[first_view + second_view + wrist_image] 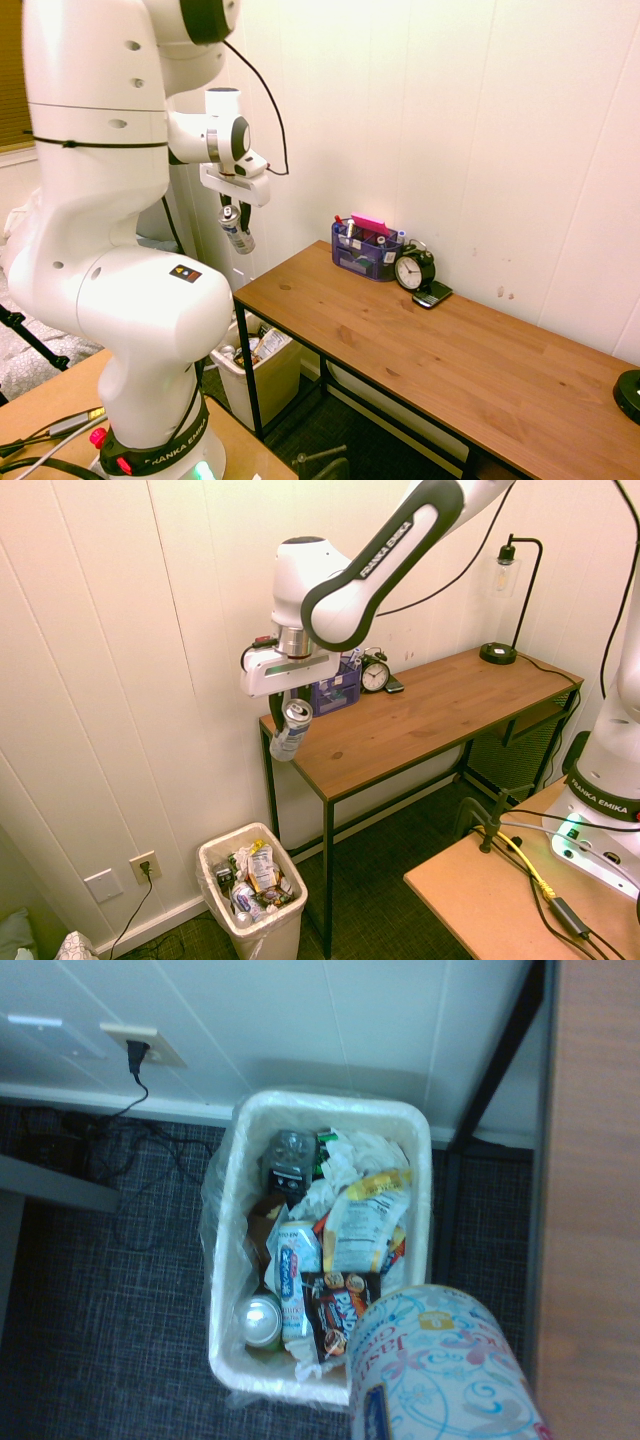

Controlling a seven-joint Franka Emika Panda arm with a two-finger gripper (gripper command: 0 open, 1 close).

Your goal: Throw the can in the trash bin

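Item one, the can: we find it clamped in the claw, gripped near its top so the body hangs tilted below the fingers, pull-tab end showing in the second exterior view. It is off the desk, out past the desk's end and over the floor, which we read as the carry stage toward disposal. Item two, the trash bin: on the floor beside the desk leg and against the wall, lined with a plastic bag, already holding wrappers and another can. The wrist view looks straight down into it, with the held can rising at the lower edge near the bin's rim; we judge the can to be roughly above the bin but toward one edge rather than centred, so a release here risks clipping the rim. Item three, desk contents: a blue organizer, an alarm clock, and a lamp, all well apart from the claw and not in play.
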